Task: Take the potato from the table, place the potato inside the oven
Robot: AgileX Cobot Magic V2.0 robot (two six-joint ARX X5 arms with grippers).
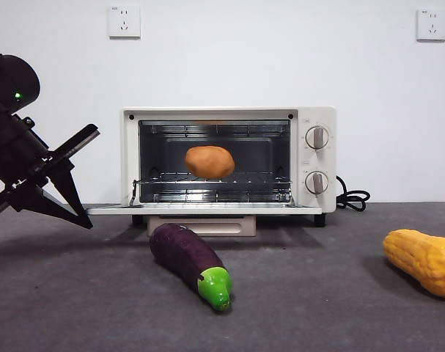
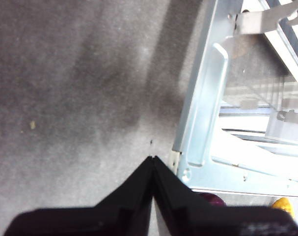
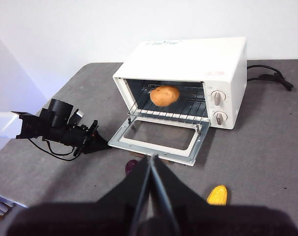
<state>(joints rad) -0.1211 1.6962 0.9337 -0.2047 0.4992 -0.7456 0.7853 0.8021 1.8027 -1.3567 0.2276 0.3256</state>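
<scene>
The brown-orange potato (image 1: pixel 210 162) (image 3: pixel 164 95) lies on the wire rack inside the cream-white oven (image 1: pixel 314 121) (image 3: pixel 188 54). The oven's glass door (image 1: pixel 200 209) (image 2: pixel 203 123) hangs fully down, flat and open. My left gripper (image 1: pixel 85 220) (image 2: pixel 152 158) (image 3: pixel 100 144) is shut and empty, low over the grey table (image 1: pixel 75 293), just off the door's left front corner. My right gripper (image 3: pixel 152 157) is also shut and empty. It hovers high in front of the oven and does not show in the front view.
A purple eggplant (image 1: pixel 185 253) (image 3: pixel 131 167) with a green tip lies in front of the open door. A bumpy yellow-orange vegetable (image 1: pixel 424 260) (image 3: pixel 217 195) lies at the front right. The black cord (image 1: pixel 352 198) coils to the right of the oven.
</scene>
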